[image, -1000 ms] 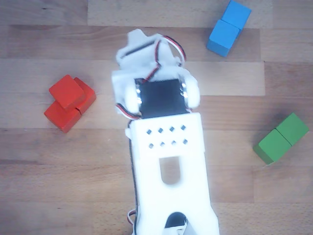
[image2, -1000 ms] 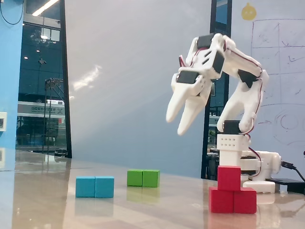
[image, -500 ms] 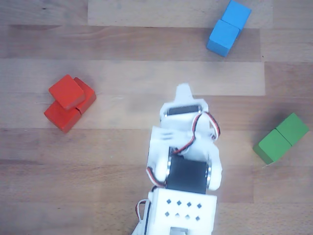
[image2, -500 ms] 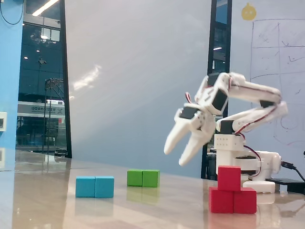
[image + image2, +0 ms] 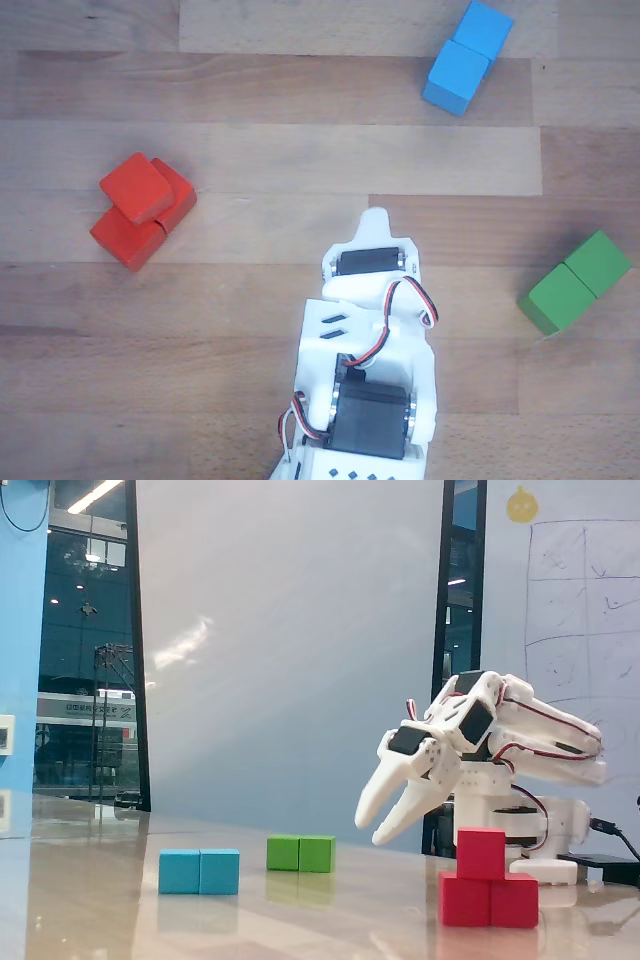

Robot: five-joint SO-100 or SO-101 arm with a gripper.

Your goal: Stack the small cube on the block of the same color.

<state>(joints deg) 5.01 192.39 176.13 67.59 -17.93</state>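
The small red cube (image 5: 136,188) (image 5: 481,852) rests on top of the red block (image 5: 128,240) (image 5: 488,900), turned a little against the block's long side in the other view. My white gripper (image 5: 374,222) (image 5: 373,830) hangs in the air well away from the stack: right of it in the other view, and left of it above the table in the fixed view. Its fingers (image 5: 400,805) point down and stand slightly apart with nothing between them.
A blue two-cube block (image 5: 466,57) (image 5: 199,871) and a green two-cube block (image 5: 575,282) (image 5: 300,853) lie on the wooden table. The arm's base (image 5: 520,825) stands behind the red stack in the fixed view.
The arm has folded back toward its base and come down, drawing the empty gripper away from the red stack. The cube stays on the block.
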